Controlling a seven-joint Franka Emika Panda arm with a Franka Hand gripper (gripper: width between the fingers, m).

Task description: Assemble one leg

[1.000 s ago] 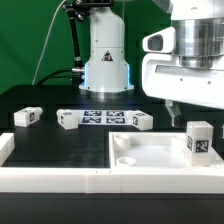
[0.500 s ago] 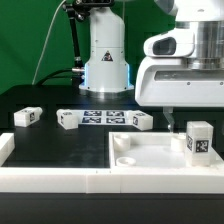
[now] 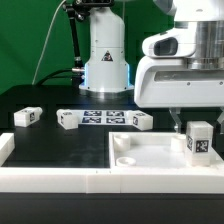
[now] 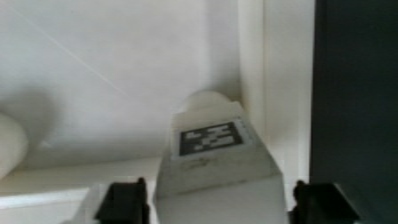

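A leg [image 3: 199,141], a small white post with a black-and-white tag, stands upright on the large white square panel [image 3: 150,160] at the exterior view's right. My gripper [image 3: 186,120] hangs just above it, and one dark finger [image 3: 178,117] shows beside the leg's top. In the wrist view the leg [image 4: 217,150] stands between my two open fingertips [image 4: 125,200], with a gap on each side. My gripper [image 4: 217,203] is open and holds nothing. Three other legs lie on the black table: one [image 3: 27,116] far off on the exterior view's left, one [image 3: 67,119], and one [image 3: 139,121].
The marker board [image 3: 103,117] lies flat between two of the lying legs. The robot base [image 3: 106,55] stands behind it. A white rim wall [image 3: 60,178] runs along the front, with a raised end [image 3: 5,148] at the exterior view's left.
My gripper has turned in place over the upright leg. The leg and the other parts have not moved.
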